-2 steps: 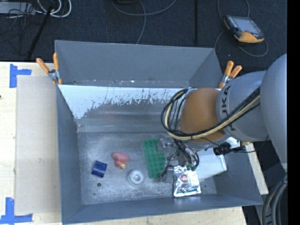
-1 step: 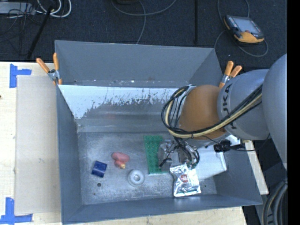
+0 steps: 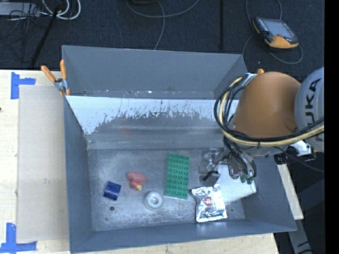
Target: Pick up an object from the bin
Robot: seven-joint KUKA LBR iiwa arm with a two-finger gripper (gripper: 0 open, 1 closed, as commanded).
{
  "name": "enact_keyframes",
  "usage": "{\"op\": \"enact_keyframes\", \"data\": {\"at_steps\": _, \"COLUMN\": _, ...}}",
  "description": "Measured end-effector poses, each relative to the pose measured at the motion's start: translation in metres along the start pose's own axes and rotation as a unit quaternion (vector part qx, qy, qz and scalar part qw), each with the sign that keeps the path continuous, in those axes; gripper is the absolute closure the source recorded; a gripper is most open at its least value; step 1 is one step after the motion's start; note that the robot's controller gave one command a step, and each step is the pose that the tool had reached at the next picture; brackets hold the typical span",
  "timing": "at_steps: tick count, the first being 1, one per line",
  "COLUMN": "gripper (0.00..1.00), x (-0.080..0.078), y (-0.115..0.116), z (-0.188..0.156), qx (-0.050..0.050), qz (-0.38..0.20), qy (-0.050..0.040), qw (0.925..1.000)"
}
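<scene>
A grey bin (image 3: 153, 89) is sitting in front of me. On the left of its floor a small blue block (image 3: 112, 190) is lying. Beside it a pink toy (image 3: 136, 180) is resting, and a clear round cap (image 3: 154, 200) is lying just below that. In the middle a green plate (image 3: 178, 176) with bumps is lying flat.

Just right of the plate the hand (image 3: 222, 169) is hanging low, under the arm's big orange cover (image 3: 265, 102). I cannot tell if the hand is apart or together. A shiny silver bag (image 3: 210, 203) is lying just below the hand, next to a white card (image 3: 237, 188).

The bag is looking like the nearest thing to pick. To do it well, I think the hand should be going straight down over the middle of the bag, opening wide, then pinching a crinkly part, because a flat shiny bag is slippery. It should be staying off the plate and the card, so it is lifting just one thing.
</scene>
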State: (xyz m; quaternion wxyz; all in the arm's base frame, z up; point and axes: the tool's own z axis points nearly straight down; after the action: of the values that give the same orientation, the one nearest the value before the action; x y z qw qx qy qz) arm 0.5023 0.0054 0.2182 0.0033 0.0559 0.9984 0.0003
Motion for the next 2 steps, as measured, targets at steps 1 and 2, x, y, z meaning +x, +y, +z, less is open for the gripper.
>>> {"op": "enact_keyframes", "data": {"at_steps": 1, "gripper": 1.0, "x": 0.023, "y": 0.019, "z": 0.091, "qx": 0.0, "qz": -0.097, "qy": 0.0071, "qw": 0.9952}}
{"op": "enact_keyframes", "data": {"at_steps": 2, "gripper": 1.0, "x": 0.016, "y": 0.023, "z": 0.022, "qx": 0.0, "qz": -0.104, "qy": 0.0001, "qw": 0.9946}}
